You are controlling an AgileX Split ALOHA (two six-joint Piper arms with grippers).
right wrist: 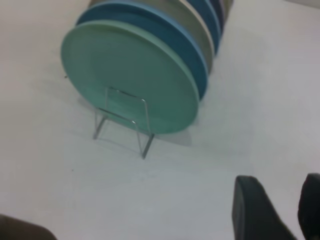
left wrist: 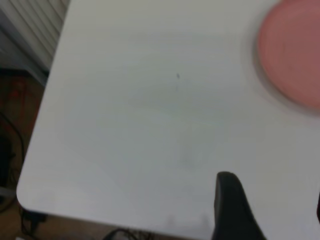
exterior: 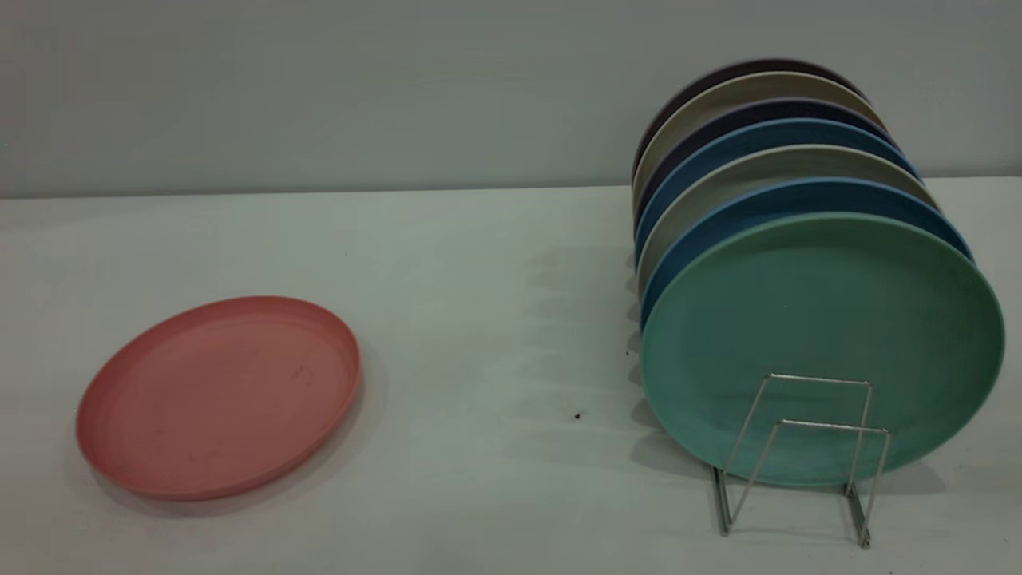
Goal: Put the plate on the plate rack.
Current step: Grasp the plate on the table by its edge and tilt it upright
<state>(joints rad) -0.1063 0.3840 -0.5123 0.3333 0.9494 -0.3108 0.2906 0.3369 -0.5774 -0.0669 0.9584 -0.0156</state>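
The salmon-pink plate (exterior: 219, 395) lies flat on the white table at the left. It also shows in the left wrist view (left wrist: 295, 50). The wire plate rack (exterior: 798, 455) stands at the right and holds several upright plates; its two front loops are empty. The rack also shows in the right wrist view (right wrist: 122, 122). No gripper shows in the exterior view. My left gripper (left wrist: 272, 200) is open and empty above bare table, apart from the pink plate. My right gripper (right wrist: 280, 200) is open and empty, above bare table short of the rack.
A mint-green plate (exterior: 822, 343) is the front one in the rack, with blue, beige and dark plates behind it. The table's edge and corner (left wrist: 30, 185) show in the left wrist view, with floor and cables beyond. A small dark speck (exterior: 576, 415) lies on the table.
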